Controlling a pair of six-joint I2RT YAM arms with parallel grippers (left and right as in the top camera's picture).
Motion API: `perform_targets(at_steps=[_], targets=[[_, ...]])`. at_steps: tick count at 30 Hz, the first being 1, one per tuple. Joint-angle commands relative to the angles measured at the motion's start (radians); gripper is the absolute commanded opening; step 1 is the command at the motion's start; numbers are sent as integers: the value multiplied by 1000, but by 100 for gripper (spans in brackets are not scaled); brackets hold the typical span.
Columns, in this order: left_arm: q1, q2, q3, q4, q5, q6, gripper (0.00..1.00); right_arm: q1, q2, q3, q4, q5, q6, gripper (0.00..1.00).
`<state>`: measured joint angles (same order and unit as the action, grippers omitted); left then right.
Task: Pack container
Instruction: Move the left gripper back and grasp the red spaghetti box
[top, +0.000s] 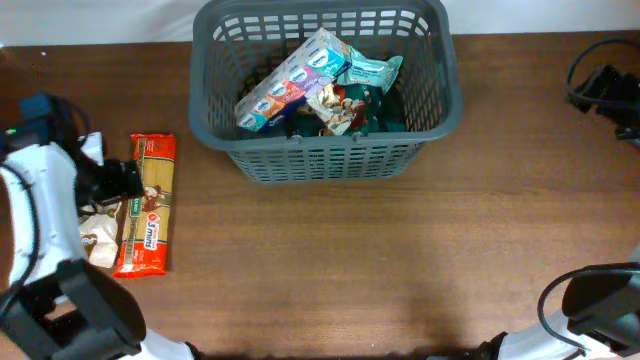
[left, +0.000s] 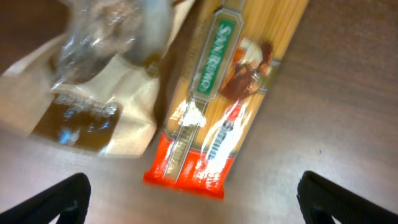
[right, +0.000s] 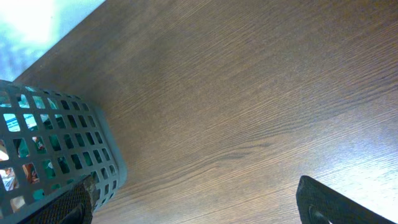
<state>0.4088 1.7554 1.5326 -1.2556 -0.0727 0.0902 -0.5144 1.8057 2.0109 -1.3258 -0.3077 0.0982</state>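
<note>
Container (top: 330, 160) at 12 o'clock, part filled. Left gripper (left: 199, 202) spread wide, empty, over the spaghetti packet (left: 217, 106) at 9 o'clock. Best to descend square across its width, clear of the beige bag (left: 93, 112). Right gripper (right: 199, 205) apart, empty.

Container (top: 322, 150) is showing dark grey all over, with a slotted lattice pattern on its walls. Inside the container:
- Long box (top: 290, 85) is showing white with a row of blue and pink panels.
- Packet (top: 375, 70) is showing light teal with white print.
- Pouch (top: 335, 108) is showing white with brown and red print.
- Wrapper (top: 388, 115) underneath is showing dark teal-green.

Close to the container, spaghetti packet (top: 146, 205) is showing orange-red ends and a clear middle over pale yellow strands. A green band with white lettering is running along it. Farther from the container, bag (top: 100, 238) is showing cream with a brown panel. Table (top: 420, 270) is showing dark brown wood grain. Left gripper (left: 193, 200) and right gripper (right: 199, 202) are showing black fingers.
</note>
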Motion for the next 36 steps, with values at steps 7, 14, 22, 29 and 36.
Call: perform_targets(at_steps=[7,14,22,29,36], targets=[[-64,238,-60,143,2,125,84,4,-11,-2,-3,2,0,99],[-64,339,-60,172,10,151,79,4,-11,-2,-2,2,0,99],[-70,371,-58,167,7,166,9,4,-11,-2,-2,2,0,99],[-79,365,150,-67,32,166,2,4,-11,-2,-2,2,0,99],[-86,363,777,-387,32,166,2,4,-11,-2,-5,2,0,99]])
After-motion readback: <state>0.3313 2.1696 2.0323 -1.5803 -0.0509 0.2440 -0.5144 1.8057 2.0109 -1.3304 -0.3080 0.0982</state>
